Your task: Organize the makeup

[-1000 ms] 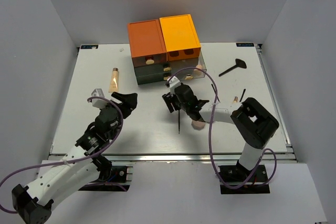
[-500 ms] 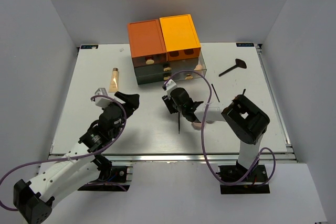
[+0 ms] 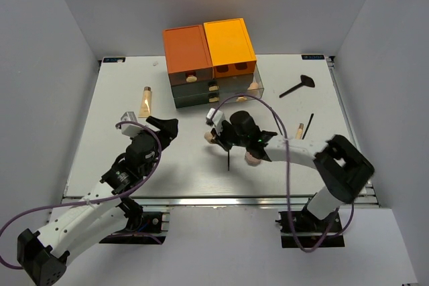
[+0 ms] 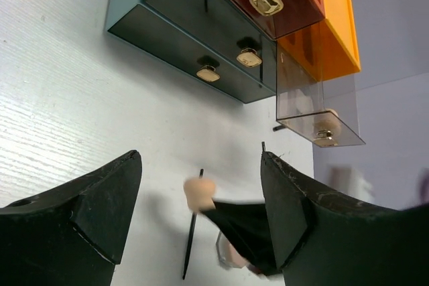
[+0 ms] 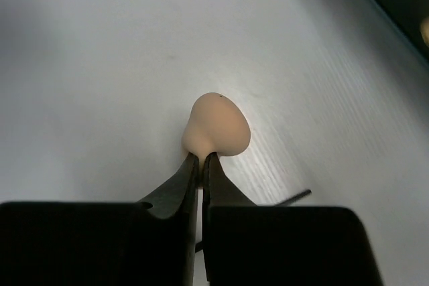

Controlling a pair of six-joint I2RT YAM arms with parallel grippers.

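My right gripper is shut on the narrow end of a peach egg-shaped sponge, which bulges out past the fingertips just above the white table. From above, that gripper and sponge are at the table's middle. A thin black stick lies just below them, and a pinkish compact lies beside the arm. A beige tube lies at the left. My left gripper is open and holds nothing. Its wrist view shows the held sponge blurred between its fingers.
The orange-and-dark drawer box stands at the back centre, with a clear drawer pulled out on its right. A black spatula-like tool, another black stick and a small beige tube lie at the right.
My right gripper has shut on the peach sponge and shifted a little left with it, and the arm has swung out to the right. The left arm has hardly moved.
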